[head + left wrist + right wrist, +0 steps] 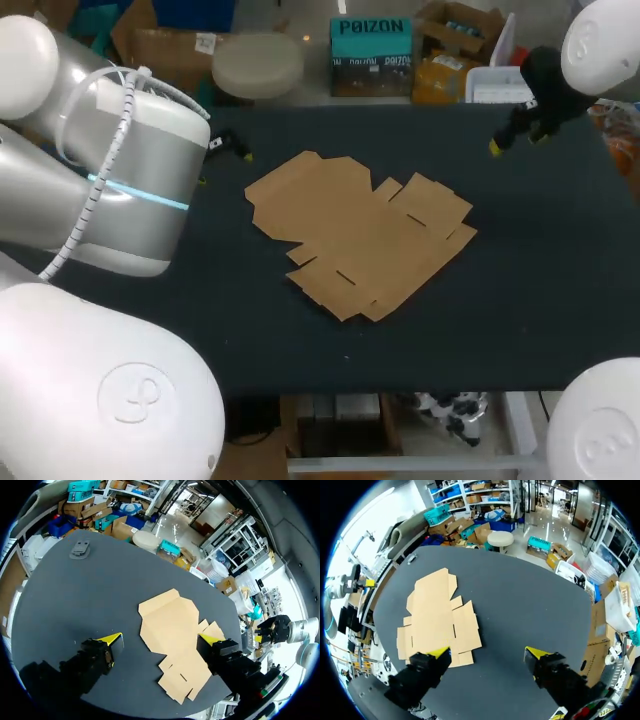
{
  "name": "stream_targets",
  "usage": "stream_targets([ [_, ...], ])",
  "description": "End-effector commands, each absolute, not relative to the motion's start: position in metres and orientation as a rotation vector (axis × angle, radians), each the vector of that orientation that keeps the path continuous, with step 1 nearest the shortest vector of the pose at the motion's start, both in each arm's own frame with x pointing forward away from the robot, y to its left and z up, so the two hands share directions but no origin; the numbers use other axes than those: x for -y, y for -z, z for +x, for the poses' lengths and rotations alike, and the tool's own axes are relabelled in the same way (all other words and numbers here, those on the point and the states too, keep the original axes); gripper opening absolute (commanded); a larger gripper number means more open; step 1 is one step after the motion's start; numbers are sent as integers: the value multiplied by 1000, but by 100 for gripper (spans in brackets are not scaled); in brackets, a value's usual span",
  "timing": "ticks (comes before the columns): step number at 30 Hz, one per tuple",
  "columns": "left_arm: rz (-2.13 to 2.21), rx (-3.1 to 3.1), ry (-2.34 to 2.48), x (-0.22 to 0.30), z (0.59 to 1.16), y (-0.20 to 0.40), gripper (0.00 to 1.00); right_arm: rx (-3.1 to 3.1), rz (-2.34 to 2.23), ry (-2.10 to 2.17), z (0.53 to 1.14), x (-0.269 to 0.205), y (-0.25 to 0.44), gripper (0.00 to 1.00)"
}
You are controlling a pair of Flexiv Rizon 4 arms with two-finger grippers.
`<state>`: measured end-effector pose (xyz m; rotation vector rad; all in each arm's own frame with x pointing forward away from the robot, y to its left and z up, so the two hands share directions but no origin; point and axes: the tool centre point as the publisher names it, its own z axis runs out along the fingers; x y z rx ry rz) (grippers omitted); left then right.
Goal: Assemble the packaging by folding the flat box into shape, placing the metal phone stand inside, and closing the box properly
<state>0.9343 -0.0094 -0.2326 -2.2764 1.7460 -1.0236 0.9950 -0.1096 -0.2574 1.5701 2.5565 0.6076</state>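
A flat brown cardboard box blank (360, 235) lies unfolded in the middle of the dark table. In the left wrist view the blank (172, 630) lies below and ahead of my open left gripper (162, 642), which hangs above it with nothing between its fingers. The grey metal phone stand (80, 549) lies at the table's far corner, well apart from the blank. My right gripper (487, 655) is open and holds nothing, high over the table with the blank (437, 617) beside its one finger. From overhead, the left gripper (232, 148) is at the back left and the right gripper (515, 135) at the back right.
The dark table top (540, 280) reaches well past the blank on every side. My bulky left arm (120, 190) covers the table's left part in the head view and hides the phone stand there.
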Motion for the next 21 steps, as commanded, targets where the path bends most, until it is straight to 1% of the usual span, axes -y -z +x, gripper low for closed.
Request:
stream_targets([
  [1,-2401,-1984,761,9,920,230,100,-2663,1634,-415,995,111,263,100],
  [12,-2414,-2090,765,20,889,251,100,-2773,1624,-401,983,101,293,100],
  [20,-2404,-2154,768,26,880,257,100,-2888,1551,-437,985,87,306,100],
  [21,-2403,-2159,767,26,879,258,100,-2909,1529,-438,987,85,308,96],
])
